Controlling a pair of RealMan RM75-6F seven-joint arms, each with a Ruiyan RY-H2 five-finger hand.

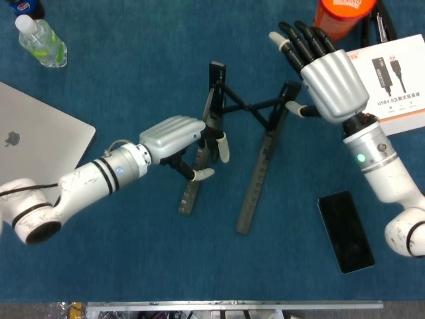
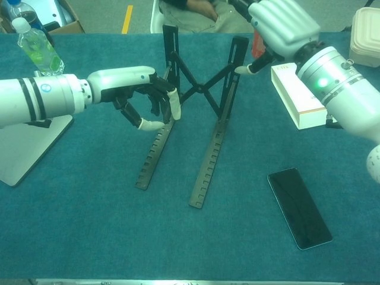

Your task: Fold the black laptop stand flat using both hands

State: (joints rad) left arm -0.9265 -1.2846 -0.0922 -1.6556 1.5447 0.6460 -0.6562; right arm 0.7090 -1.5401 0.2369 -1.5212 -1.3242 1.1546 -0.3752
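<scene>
left hand: fingers half-curled above left rail, not gripping it | laptop stand: unfolded at table centre, between both hands | right hand: fingers spread, thumb touching right rail's top

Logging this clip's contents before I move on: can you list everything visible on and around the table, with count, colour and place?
laptop stand: 1, black, mid-table, still open, rails apart
laptop: 1, silver, closed, left edge
water bottle: 1, clear with white cap, far left corner
phone: 1, black, lying flat, near right
box: 1, white and orange, far right
orange container: 1, far right, cut off by the frame
table: 1, blue-green cloth surface
left hand: 1, silver with black fingers, curled at the stand's left rail
right hand: 1, same colours, fingers spread, thumb at the stand's right upright; contact unclear
</scene>
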